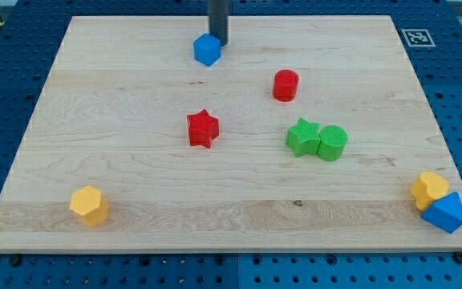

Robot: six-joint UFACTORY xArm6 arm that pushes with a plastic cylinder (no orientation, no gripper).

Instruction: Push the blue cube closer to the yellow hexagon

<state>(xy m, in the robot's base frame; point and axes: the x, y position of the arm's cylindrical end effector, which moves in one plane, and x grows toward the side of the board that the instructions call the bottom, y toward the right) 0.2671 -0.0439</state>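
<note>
The blue cube (206, 50) sits near the view's top, a little left of centre, on the wooden board (135, 201). My tip (218, 42) is right behind it, at its upper right side, touching or nearly touching it. The yellow hexagon (89, 205) lies far off at the view's bottom left corner of the board.
A red star (202, 128) lies between the cube and the board's middle. A red cylinder (285, 85) is right of centre. A green star (301, 137) and green cylinder (333, 143) touch each other. A yellow block (429, 189) and a blue triangular block (445, 213) sit at the bottom right corner.
</note>
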